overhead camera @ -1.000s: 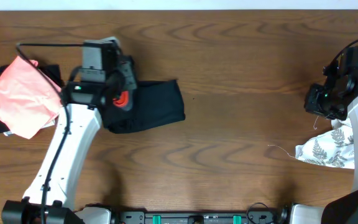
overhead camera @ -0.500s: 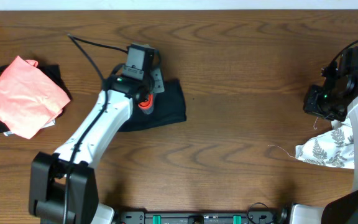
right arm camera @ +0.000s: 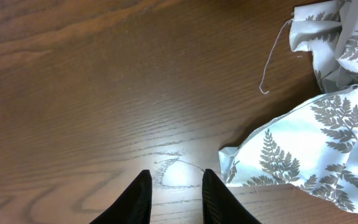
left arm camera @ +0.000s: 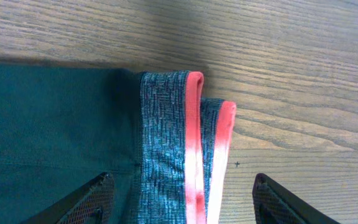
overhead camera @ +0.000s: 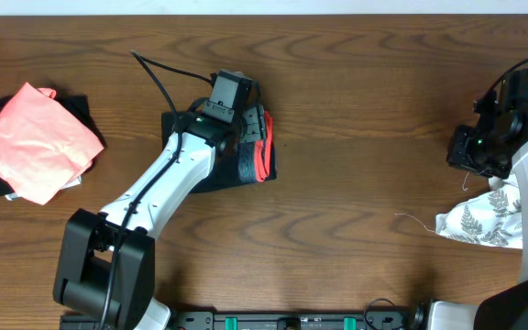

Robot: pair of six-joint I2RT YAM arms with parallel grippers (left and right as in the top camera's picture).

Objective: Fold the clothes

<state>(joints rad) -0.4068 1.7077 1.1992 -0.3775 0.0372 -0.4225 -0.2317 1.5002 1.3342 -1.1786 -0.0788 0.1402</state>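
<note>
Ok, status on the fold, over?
Left gripper open above waistband of leggings, nothing held. Right gripper open, empty, beside leaf-print cloth. Leggings folded, waistband doubled. Nothing in the way.

The long black leggings (overhead camera: 174, 126) lie folded into a compact, flat packet left of the middle of the wooden table (overhead camera: 365, 82), towards its far side. Their speckled grey waistband (left arm camera: 163, 143), edged coral-red, forms the packet's right end. Two layers of it show, one stepped just beyond the other. The coral-pink cloth (overhead camera: 35, 142) lies at the far left, flat and skewed, on top of a dark garment (overhead camera: 76, 103) that shows at its edges. The white leaf-print cloth (right arm camera: 303, 143) lies crumpled at the right edge on the near side, with a loose thread (right arm camera: 271, 59) trailing from it.
</note>
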